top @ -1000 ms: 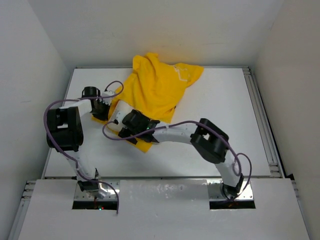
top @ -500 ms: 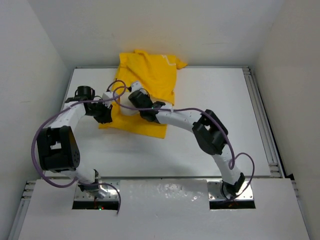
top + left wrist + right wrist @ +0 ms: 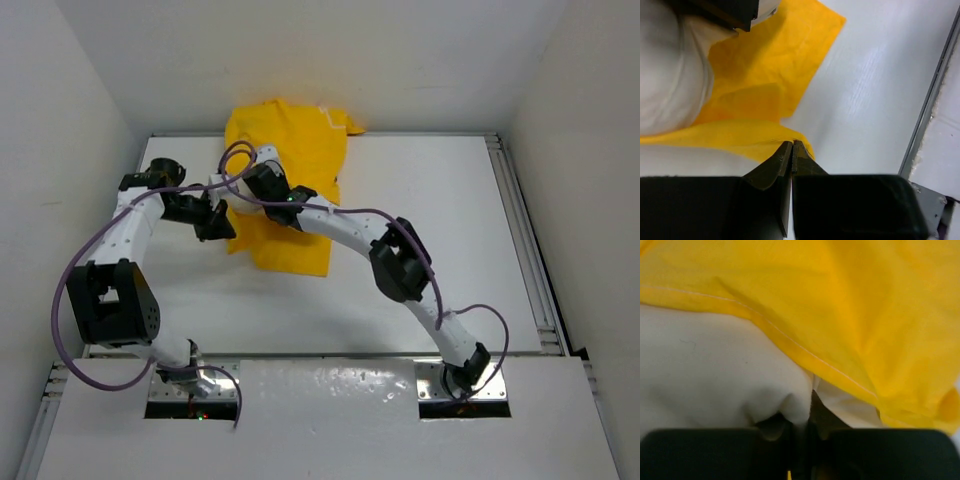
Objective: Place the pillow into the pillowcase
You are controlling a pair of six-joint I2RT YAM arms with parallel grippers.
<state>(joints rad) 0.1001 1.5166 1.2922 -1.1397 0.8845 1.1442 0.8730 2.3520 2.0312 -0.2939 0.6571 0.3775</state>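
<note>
Pillowcase [image 3: 292, 150] pulled back, right pincer [image 3: 799, 415] pinching pillow [image 3: 705, 365]

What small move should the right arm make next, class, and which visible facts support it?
Probably push the right gripper, shut on the pillow, a little deeper under the pillowcase. The yellow hem lies just over the pinched white fabric, and the left gripper pinches the case's edge, so the opening looks held.
</note>
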